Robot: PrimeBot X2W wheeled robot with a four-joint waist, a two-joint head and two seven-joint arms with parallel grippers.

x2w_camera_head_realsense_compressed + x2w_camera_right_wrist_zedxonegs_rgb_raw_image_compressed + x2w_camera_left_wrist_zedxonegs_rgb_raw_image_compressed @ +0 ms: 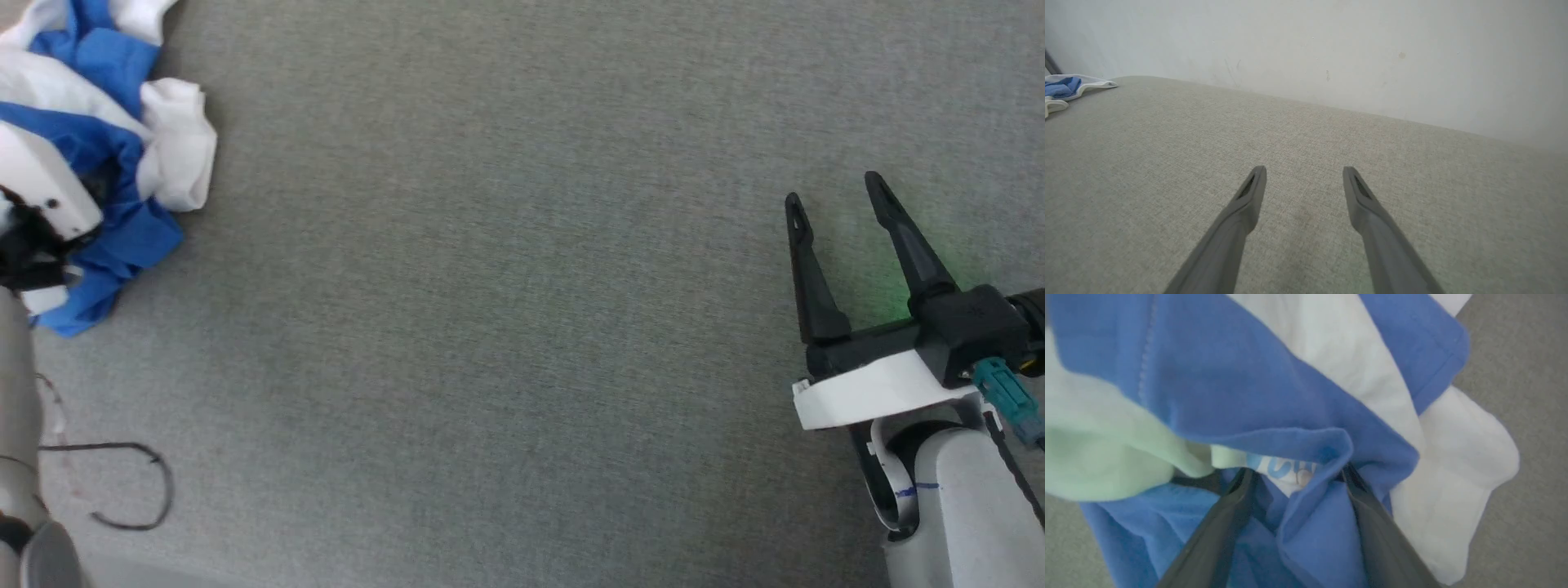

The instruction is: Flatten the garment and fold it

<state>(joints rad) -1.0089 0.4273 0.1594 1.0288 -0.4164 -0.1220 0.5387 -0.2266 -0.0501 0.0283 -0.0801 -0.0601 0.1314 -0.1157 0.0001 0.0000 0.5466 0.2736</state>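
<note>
Nothing flattened yet: the shirt (106,155) lies crumpled at ten o'clock, left gripper (1296,473) spread over it; right gripper (833,189) spread, empty.

We list: one grey woven covering (506,327), flat and wide, plain in weave, with a faint green tint (886,282) on it at the right of the head view. One thin dark wire (151,482), curled in an open loop, lying on the covering at the lower left. One pale wall (1331,45) behind the covering's far edge, bearing small scuffs and a brownish spot (1401,55). One dark slanted bar (1050,63) against the wall at far left
</note>
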